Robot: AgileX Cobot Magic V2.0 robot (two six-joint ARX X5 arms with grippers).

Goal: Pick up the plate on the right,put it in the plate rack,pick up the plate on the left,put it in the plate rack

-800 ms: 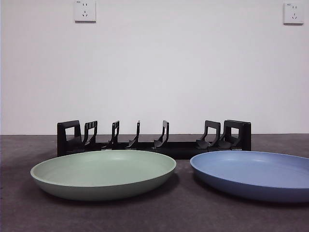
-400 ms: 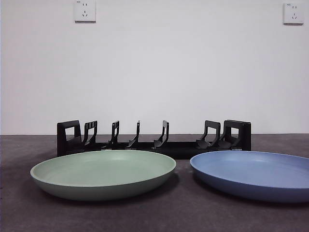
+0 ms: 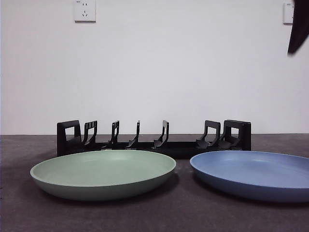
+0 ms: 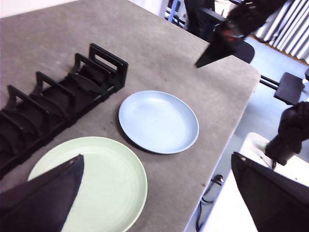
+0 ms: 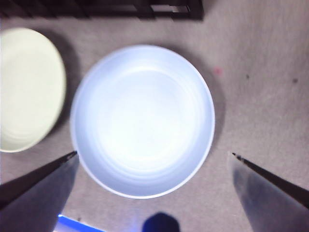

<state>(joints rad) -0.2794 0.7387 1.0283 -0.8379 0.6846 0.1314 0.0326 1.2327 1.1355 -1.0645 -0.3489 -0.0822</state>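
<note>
A pale green plate (image 3: 103,173) lies at the front left of the table and a blue plate (image 3: 253,174) at the front right. Behind both stands the long black plate rack (image 3: 153,137), with nothing in its slots. My right gripper (image 5: 154,154) hangs open high above the blue plate (image 5: 142,121), with the green plate (image 5: 26,89) and the rack (image 5: 120,9) at the edges of its view. In the front view it shows only as a black tip (image 3: 298,29). My left gripper (image 4: 157,157) is open and held high, looking down on the green plate (image 4: 96,181), blue plate (image 4: 158,121) and rack (image 4: 53,101).
The table (image 3: 183,212) is dark grey felt with a white wall behind it. In the left wrist view the table's edge (image 4: 236,130) runs close past the blue plate, with cables and equipment beyond it.
A black arm tip has come into the front view at the top right corner. The plates and the rack have not moved.
</note>
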